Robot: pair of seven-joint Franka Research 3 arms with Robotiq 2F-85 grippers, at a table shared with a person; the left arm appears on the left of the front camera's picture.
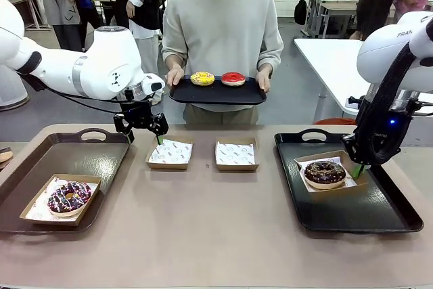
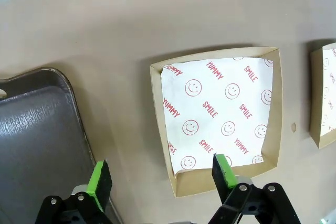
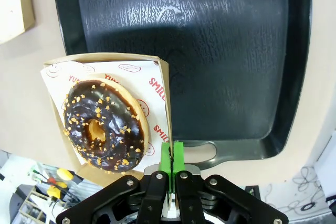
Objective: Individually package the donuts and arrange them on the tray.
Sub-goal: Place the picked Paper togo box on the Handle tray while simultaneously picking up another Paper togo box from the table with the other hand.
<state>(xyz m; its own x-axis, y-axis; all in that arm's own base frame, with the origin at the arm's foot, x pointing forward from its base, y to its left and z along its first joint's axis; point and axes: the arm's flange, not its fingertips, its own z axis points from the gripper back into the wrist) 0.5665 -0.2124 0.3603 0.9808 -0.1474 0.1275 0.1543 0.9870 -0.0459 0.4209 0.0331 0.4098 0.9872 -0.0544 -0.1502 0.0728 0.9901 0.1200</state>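
Three camera views of one table (image 1: 216, 235). The front view sits fixed at the robot's edge. It looks across and slightly down at a person (image 1: 223, 25) standing on the far side, and takes in the whole tabletop.

The left wrist view looks almost straight down from close above an empty paper-lined box (image 2: 197, 180) and a corner of the left tray (image 2: 37, 140). The front view shows both left of centre.

The right wrist view, equally close and steep, covers the right tray (image 3: 210, 51) and a chocolate donut (image 3: 121, 129) in its donut box (image 3: 105, 59). The front view shows these at right.
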